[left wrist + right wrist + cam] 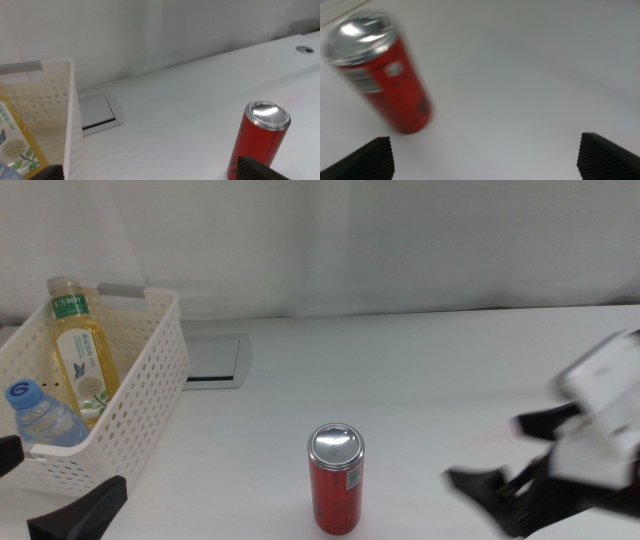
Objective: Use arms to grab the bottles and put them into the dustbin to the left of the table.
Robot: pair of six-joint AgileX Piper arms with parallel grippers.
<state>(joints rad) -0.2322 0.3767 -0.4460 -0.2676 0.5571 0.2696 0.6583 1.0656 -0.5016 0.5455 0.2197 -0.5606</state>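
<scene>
The white perforated dustbin (150,380) stands at the table's left edge. Inside it lean the yellow drink bottle (82,350) with its green-white label and the small clear water bottle (45,418) with a blue cap. In the left wrist view the dustbin wall (70,115) and part of the yellow bottle (15,145) show. My left gripper (45,485) sits open and empty at the bottom left, just in front of the dustbin. My right gripper (510,452) is blurred at the right, open and empty, well clear of both bottles.
A red drink can (335,480) with a silver top stands upright near the table's front middle, between the two grippers. Both wrist views show the can (257,137) (390,80). A grey-rimmed panel (212,360) lies flat beside the dustbin.
</scene>
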